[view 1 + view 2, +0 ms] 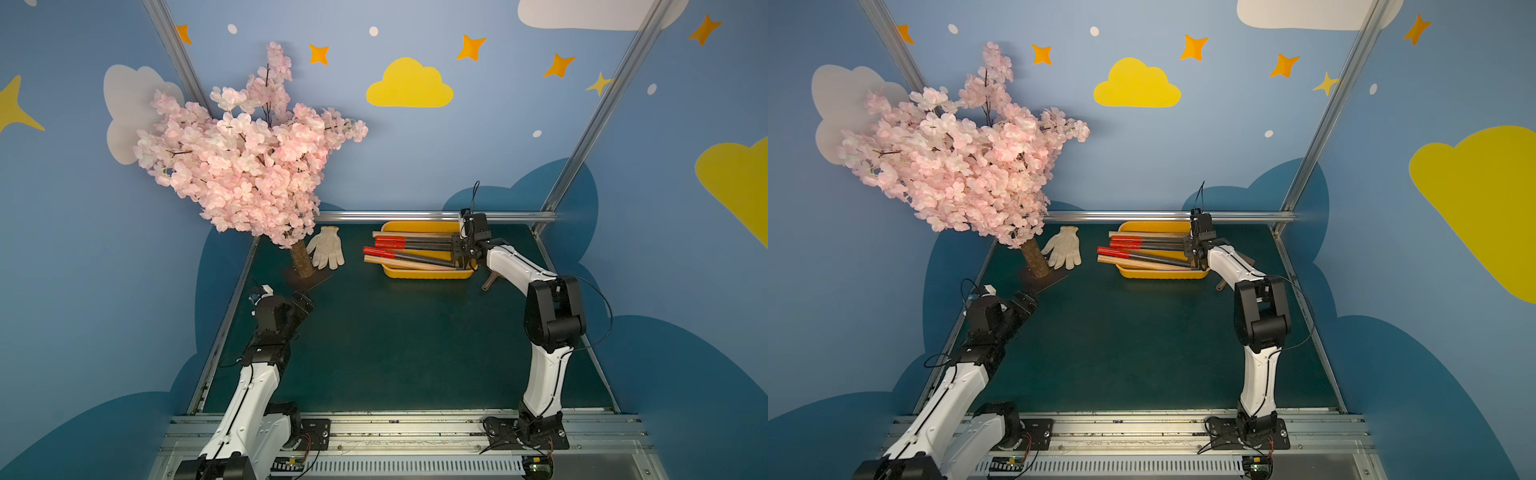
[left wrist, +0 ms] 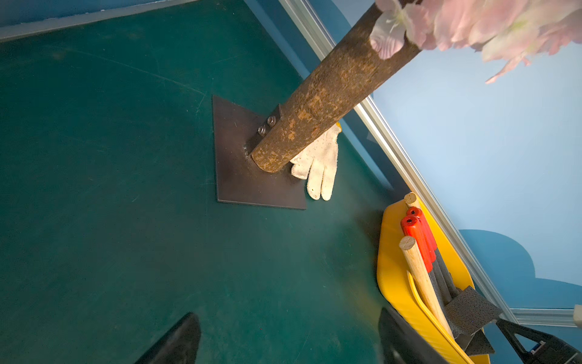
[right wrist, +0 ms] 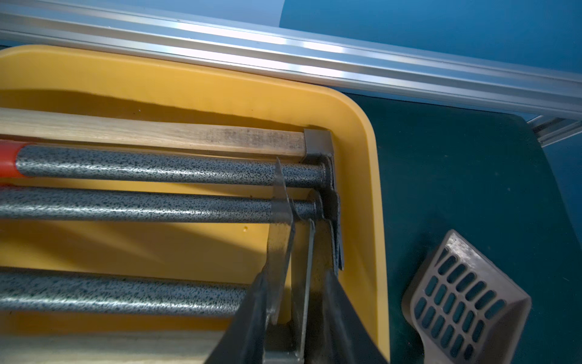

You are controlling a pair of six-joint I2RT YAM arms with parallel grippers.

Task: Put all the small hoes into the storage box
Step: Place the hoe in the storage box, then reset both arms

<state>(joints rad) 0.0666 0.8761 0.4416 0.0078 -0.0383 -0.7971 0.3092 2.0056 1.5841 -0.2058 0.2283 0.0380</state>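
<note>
- Leaving the left gripper (image 2: pixel 285 318) parked near left beside the tree's base, fingers spread wide, holding nothing.
- Steering clear of the blossom tree (image 1: pixel 249 166): rough bark-textured trunk bolted to a flat dark plate, soft pink fabric petals above.
- Passing over the white knit glove (image 1: pixel 327 252), lying limp and flat on the green mat (image 1: pixel 395 340), just right of the trunk.
- Reading the storage box (image 1: pixel 428 274) at far centre: smooth yellow plastic, shallow, rounded corners, handles overhanging its left rim.
- Finding the small hoe (image 3: pixel 126 296) already lying inside among the others: speckled grey metal shaft, red grip, thin flat blade by the right end wall.
- Watching the right gripper (image 3: pixel 296 277): fingers standing narrowly apart, straddling thin blades; being unable to tell whether pinching or clear.
- Judging the step as release: opening fully, then lifting straight up, avoiding snagging neighbouring blades or dragging the light tub.
- Minding the slotted grey scoop (image 3: pixel 466 302) resting on the mat just right of the box.
</note>
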